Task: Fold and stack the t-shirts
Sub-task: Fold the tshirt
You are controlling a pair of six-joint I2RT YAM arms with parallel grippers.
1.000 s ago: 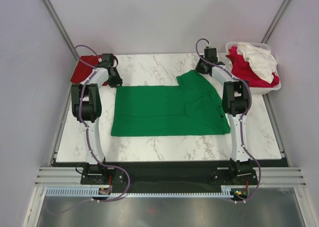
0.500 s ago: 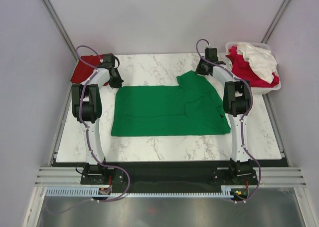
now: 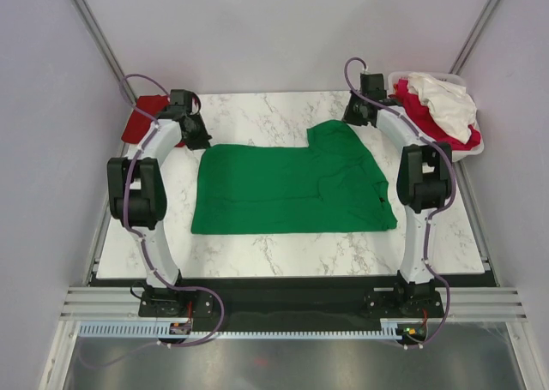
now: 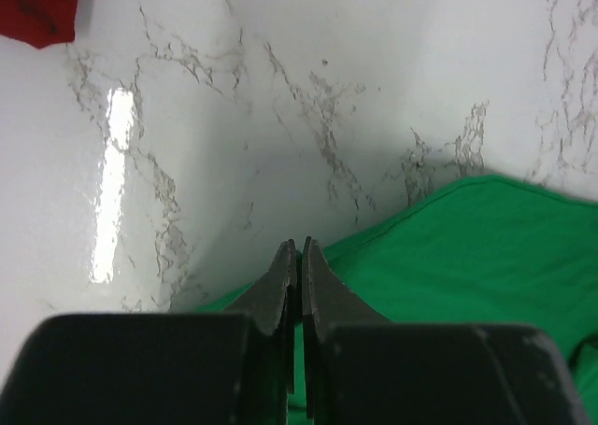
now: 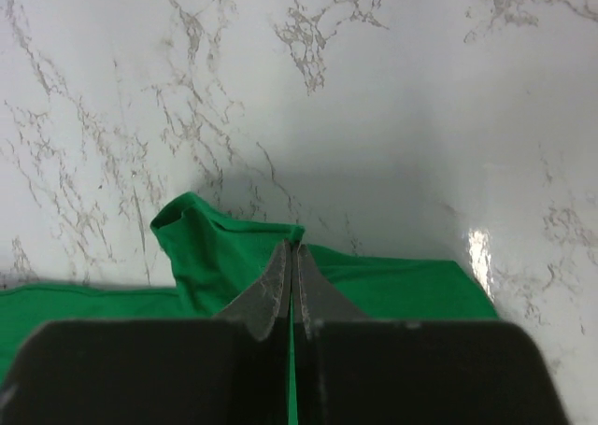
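Note:
The bright green t-shirt [image 3: 292, 189] lies spread flat in the middle of the marble table. My left gripper [image 3: 199, 140] is at its far left corner, jaws shut, with the green edge [image 4: 420, 257] pinched at the fingertips. My right gripper [image 3: 353, 116] is at the far right corner by the sleeve, jaws shut on the puckered green hem [image 5: 224, 247]. A dark red t-shirt [image 3: 141, 120] lies at the table's far left edge; its corner shows in the left wrist view [image 4: 37, 9]. Crimson-pink [image 3: 420, 116] and white [image 3: 446, 103] t-shirts lie heaped at the far right.
A white plastic basket [image 3: 467, 150] at the far right corner holds the crimson-pink and white shirts. Bare marble [image 3: 266, 111] lies beyond the green shirt. Frame posts stand at both far corners.
Both arms have swung their elbows outward and higher. The grippers stay at the green shirt's far corners; the right one has shifted slightly farther and to the right. The shirt has barely moved.

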